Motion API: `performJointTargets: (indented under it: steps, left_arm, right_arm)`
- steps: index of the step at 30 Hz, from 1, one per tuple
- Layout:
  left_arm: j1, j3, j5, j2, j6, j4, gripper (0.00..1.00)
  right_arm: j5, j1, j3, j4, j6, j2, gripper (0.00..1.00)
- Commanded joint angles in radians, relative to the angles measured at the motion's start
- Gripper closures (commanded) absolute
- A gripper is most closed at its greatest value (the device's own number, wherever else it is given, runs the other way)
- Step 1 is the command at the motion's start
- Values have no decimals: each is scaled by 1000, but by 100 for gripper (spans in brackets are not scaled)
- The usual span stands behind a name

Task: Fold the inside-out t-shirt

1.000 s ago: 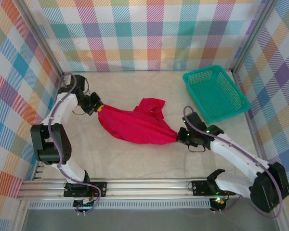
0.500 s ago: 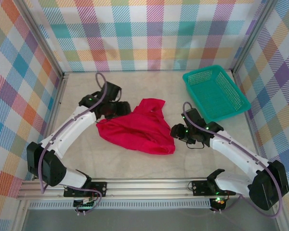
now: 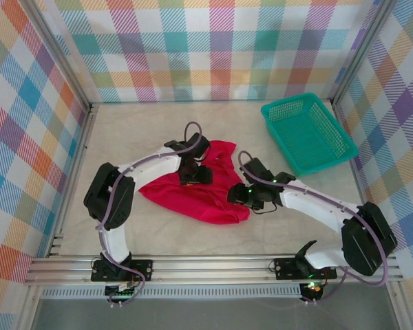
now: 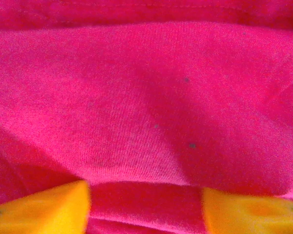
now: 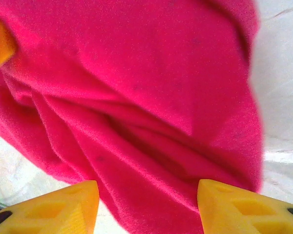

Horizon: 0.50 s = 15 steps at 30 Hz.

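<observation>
The inside-out t-shirt (image 3: 186, 199) lies as a crumpled bright red heap on the middle of the table. My left gripper (image 3: 193, 177) hangs over its upper middle part. In the left wrist view red cloth (image 4: 146, 97) lies close under the gripper (image 4: 145, 210), whose yellow fingertips (image 4: 39, 212) stand apart with a fold of cloth between them, not pinched. My right gripper (image 3: 235, 194) is at the shirt's right edge, open. In the right wrist view its gripper (image 5: 146, 209) straddles the shirt's folds (image 5: 136, 73) without closing on them.
A teal mesh basket (image 3: 289, 103) stands at the back right, apart from the shirt. The checked walls enclose the table on three sides. White table cover (image 5: 283, 73) shows to the right of the shirt.
Both grippers have let go of the shirt's stretched ends, opened, and moved inward over it. The shirt has slackened from a taut band into a looser heap.
</observation>
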<state>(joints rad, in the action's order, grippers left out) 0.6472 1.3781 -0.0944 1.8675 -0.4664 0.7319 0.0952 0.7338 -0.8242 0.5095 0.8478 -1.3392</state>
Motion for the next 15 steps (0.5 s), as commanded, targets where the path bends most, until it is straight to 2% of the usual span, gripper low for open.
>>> performJointTargets:
  steps: [1, 2, 3, 6, 11, 15]
  left_arm:
    - [-1, 85, 58, 52, 36, 69, 77]
    - [-1, 122, 89, 63, 33, 113, 90]
    - [-4, 153, 109, 64, 32, 148, 99]
    - [-23, 244, 151, 41, 8, 235, 100]
    - [-56, 299, 118, -10, -24, 257, 100]
    - [-77, 317, 112, -15, -22, 285, 100]
  right_arm:
    - [-18, 58, -55, -8, 34, -21, 43]
    - [-29, 79, -67, -13, 35, -25, 43]
    - [-35, 93, -76, -23, 39, -31, 43]
    - [-59, 115, -116, -56, 30, -91, 43]
    - [-152, 121, -233, -64, -7, -252, 42]
    - [-178, 121, -295, -53, -15, -364, 43]
